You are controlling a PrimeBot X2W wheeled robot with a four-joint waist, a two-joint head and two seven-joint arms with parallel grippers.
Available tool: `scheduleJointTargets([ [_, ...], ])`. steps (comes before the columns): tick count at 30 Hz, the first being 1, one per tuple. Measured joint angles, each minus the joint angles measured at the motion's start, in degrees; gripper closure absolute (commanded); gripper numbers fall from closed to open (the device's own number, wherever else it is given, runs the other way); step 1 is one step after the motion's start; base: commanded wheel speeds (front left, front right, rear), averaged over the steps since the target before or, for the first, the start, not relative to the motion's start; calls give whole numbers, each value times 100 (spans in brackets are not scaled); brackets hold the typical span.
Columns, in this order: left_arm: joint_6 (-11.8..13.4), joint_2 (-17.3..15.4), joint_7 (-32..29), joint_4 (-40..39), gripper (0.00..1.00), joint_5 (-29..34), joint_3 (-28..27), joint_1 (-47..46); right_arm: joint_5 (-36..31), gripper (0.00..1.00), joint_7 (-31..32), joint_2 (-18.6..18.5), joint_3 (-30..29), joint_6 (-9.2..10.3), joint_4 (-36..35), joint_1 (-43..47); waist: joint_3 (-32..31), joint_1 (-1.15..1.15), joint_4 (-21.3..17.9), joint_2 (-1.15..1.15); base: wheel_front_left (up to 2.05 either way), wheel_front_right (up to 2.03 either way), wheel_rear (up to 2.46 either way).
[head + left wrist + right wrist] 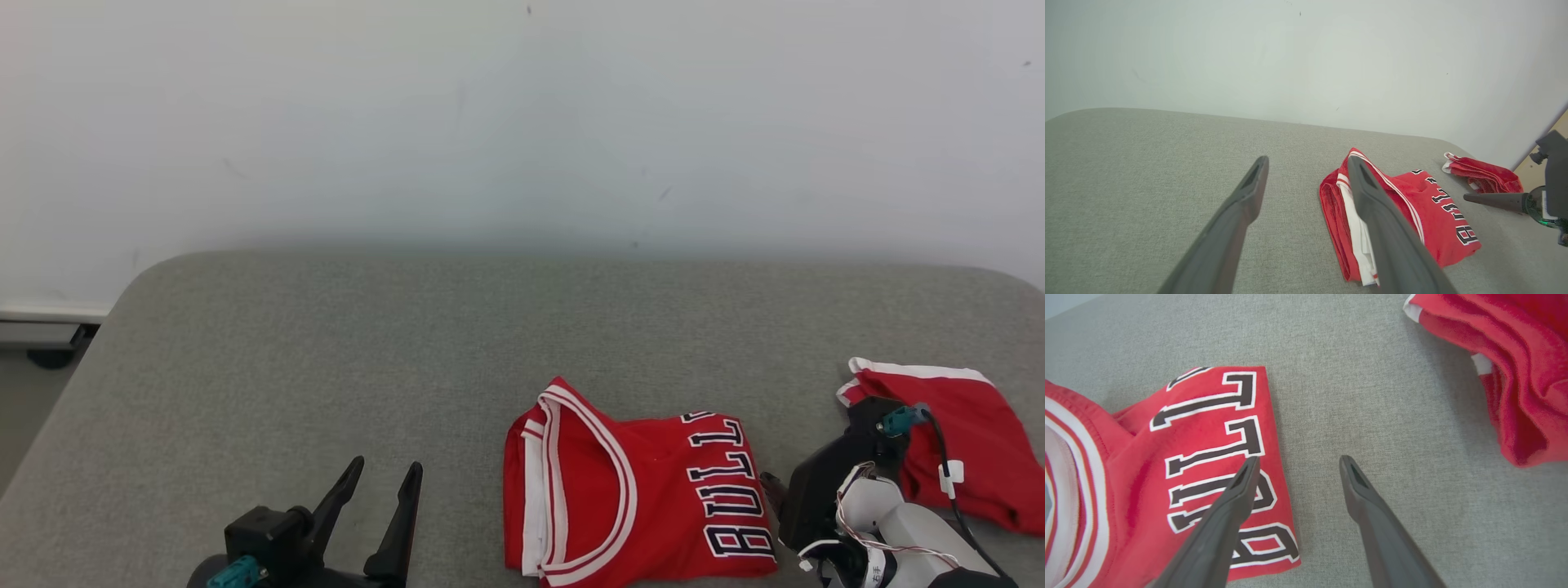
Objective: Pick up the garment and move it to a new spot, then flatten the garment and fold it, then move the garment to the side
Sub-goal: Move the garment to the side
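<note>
Folded red basketball jersey point(637, 498) on a grey fabric-covered table point(408, 367), one empty robot gripper on either side of it.

The jersey lies at the near edge of the table, right of centre, folded into a rough rectangle with its white-and-red striped neckline towards the robot's left. Black letters outlined in white run along its right side and read "BULL" – a further letter is cut off by the fold. The left gripper point(385, 465) hangs over bare table well to the jersey's left, its two dark fingers spread wide and holding nothing. The right gripper point(1298, 458) is spread just as wide and empty – one finger lies across the lettering, the other over bare table (contact cannot be judged). A second red garment point(971, 441) with white trim lies crumpled further right, apart from the jersey. A plain white wall point(522, 122) stands behind.
</note>
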State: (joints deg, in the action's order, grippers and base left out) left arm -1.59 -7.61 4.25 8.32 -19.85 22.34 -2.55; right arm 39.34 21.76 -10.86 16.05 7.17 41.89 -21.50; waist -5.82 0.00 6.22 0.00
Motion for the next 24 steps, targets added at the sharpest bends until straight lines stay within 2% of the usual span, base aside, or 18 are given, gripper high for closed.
scheduleJointTargets([
  [11, 107, -46, -1, 33, 0, 25, -156, -155, 7, 0, 305, 144, -35, 0, 148, -24, 259, 0, 396, 0, 0, 0, 0],
  [24, 107, -40, -18, 70, 0, 24, -131, -152, 169, 2, 354, 51, -532, 0, 421, -162, 365, 0, 608, 0, 0, 0, 0],
])
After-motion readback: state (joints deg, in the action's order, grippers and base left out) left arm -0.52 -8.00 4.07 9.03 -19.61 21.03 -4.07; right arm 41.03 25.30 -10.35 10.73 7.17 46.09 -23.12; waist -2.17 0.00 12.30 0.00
